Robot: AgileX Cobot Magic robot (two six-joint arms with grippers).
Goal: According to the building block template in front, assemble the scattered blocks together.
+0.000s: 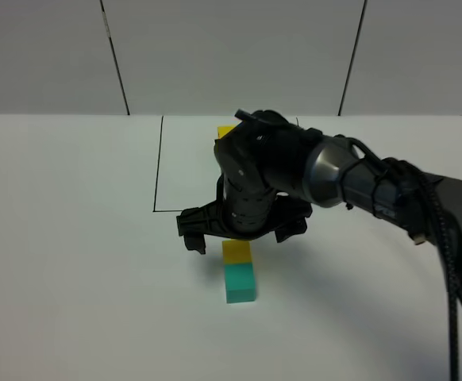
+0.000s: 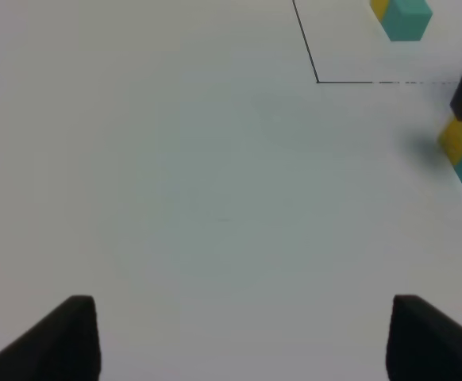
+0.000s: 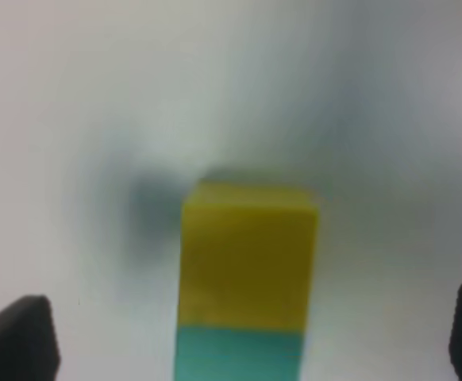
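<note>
The loose yellow cube [image 1: 236, 251] and the loose teal-green cube [image 1: 240, 283] lie touching in a line on the white table, yellow farther back. My right gripper [image 1: 241, 230] hovers just over the yellow cube, open and empty, its fingers wide to either side. The right wrist view shows the yellow cube [image 3: 247, 254] and teal cube [image 3: 239, 355] between its fingertips [image 3: 17, 337]. The template is mostly hidden behind the right arm; only its yellow corner [image 1: 225, 131] shows. In the left wrist view the template pair [image 2: 402, 16] shows partly, cut off by the top edge. My left gripper [image 2: 247, 341] is open over bare table.
A thin black-line rectangle [image 1: 156, 175] borders the template at the back of the white table [image 1: 72, 262]. The right arm [image 1: 358, 182] reaches in from the right across the rectangle. A wall with dark seams stands behind the table.
</note>
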